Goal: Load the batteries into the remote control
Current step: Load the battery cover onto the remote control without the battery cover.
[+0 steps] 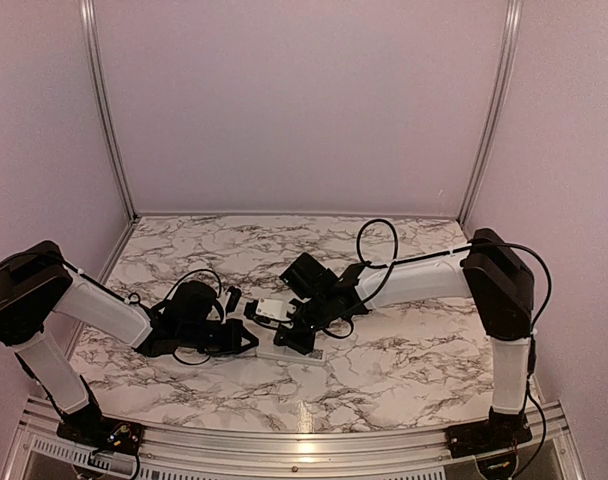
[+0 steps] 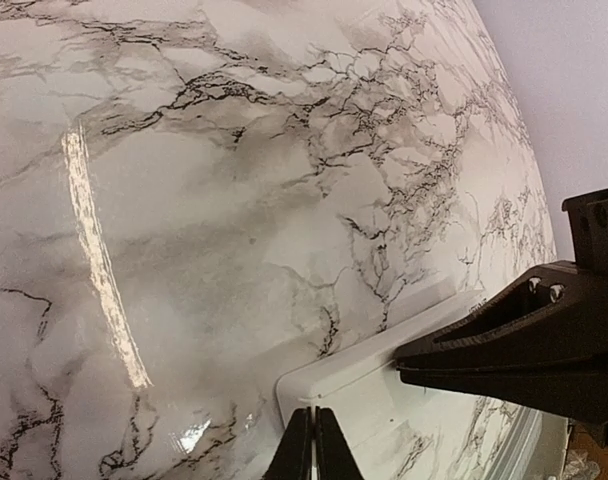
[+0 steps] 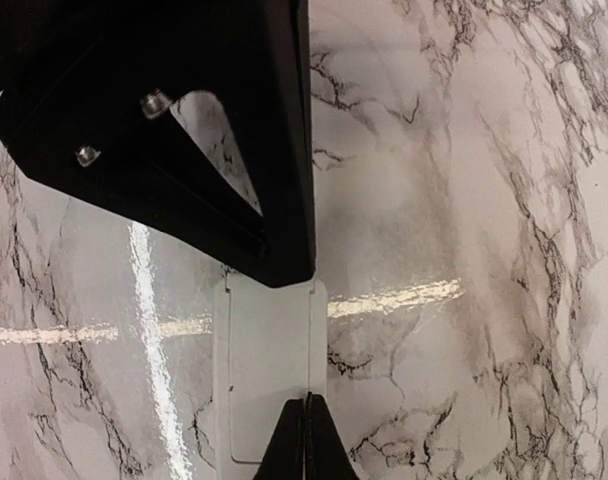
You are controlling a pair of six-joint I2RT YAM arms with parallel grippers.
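The white remote control [image 1: 302, 353] lies back side up on the marble table between the two arms. In the left wrist view its rounded end [image 2: 384, 395] shows. In the right wrist view its back panel [image 3: 269, 360] shows a cover outline. My left gripper [image 1: 254, 340] is shut, its tips [image 2: 314, 445] resting on the remote's end. My right gripper [image 1: 289, 338] is shut, its tips [image 3: 306, 440] on the back panel's seam. The two grippers meet over the remote. No golden or dark battery shows in the wrist views.
A small dark upright thing [image 1: 232, 297] stands just behind the left gripper; I cannot tell what it is. A small white piece [image 1: 274, 310] sits by the right gripper. Purple walls and metal rails [image 1: 104, 110] enclose the table. The right fingers [image 2: 524, 340] cross the left wrist view.
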